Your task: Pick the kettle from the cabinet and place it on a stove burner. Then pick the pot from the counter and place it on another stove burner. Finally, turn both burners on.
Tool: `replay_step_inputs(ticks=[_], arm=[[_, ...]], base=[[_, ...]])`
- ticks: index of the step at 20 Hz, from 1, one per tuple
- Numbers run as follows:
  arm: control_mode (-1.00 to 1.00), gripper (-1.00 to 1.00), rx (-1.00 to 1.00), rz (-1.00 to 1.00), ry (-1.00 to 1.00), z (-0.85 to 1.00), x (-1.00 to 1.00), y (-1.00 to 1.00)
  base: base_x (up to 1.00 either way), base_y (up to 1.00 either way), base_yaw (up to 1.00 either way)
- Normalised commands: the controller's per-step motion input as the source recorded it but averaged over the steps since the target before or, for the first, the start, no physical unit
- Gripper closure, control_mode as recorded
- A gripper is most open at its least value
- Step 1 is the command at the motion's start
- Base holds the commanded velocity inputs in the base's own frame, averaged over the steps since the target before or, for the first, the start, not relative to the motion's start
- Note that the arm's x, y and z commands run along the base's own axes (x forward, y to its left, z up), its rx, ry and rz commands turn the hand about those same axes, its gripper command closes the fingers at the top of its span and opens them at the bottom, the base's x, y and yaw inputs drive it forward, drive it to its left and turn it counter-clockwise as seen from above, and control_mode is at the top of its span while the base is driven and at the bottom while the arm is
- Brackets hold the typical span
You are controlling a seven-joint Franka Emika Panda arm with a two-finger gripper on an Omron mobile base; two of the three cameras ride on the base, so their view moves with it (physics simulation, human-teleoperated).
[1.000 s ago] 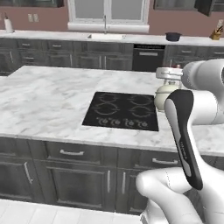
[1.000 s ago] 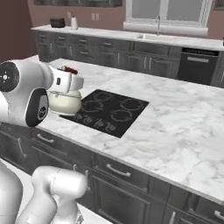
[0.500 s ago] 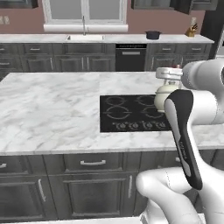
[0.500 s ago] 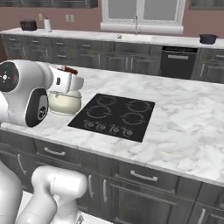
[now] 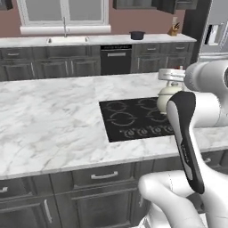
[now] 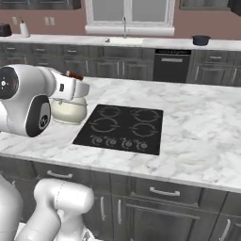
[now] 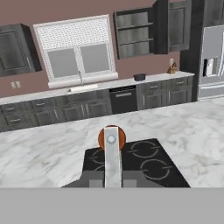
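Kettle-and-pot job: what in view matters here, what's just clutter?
Job:
kettle, held in the shut gripper
cooktop, burners bare
pot on the far counter

Clutter:
sink faucet
knife block
dishwasher

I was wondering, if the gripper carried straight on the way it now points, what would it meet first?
The gripper, shut on the kettle, looks across the cooktop toward the far counter under the window. Nothing seems to stand between, though depth is hard to judge.
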Motion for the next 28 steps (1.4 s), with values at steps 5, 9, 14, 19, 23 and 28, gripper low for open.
replay_step_inputs(ticks=[5, 9, 14, 19, 23, 28], arm=[[1.0, 1.0, 0.0, 0.0, 0.0, 0.0, 0.0, 0.0], [1.0, 1.0, 0.0, 0.0, 0.0, 0.0, 0.0, 0.0], [1.0, 1.0, 0.0, 0.0, 0.0, 0.0, 0.0, 0.0], [1.0, 1.0, 0.0, 0.0, 0.0, 0.0, 0.0, 0.0], [1.0, 1.0, 0.0, 0.0, 0.0, 0.0, 0.0, 0.0], [1.0, 1.0, 0.0, 0.0, 0.0, 0.0, 0.0, 0.0]], base=[[0.37, 0.0, -0.06], [0.29, 0.02, -0.01], [0.36, 0.12, 0.0], [0.44, 0.11, 0.0], [0.4, 0.07, 0.0], [0.23, 0.0, 0.0]])
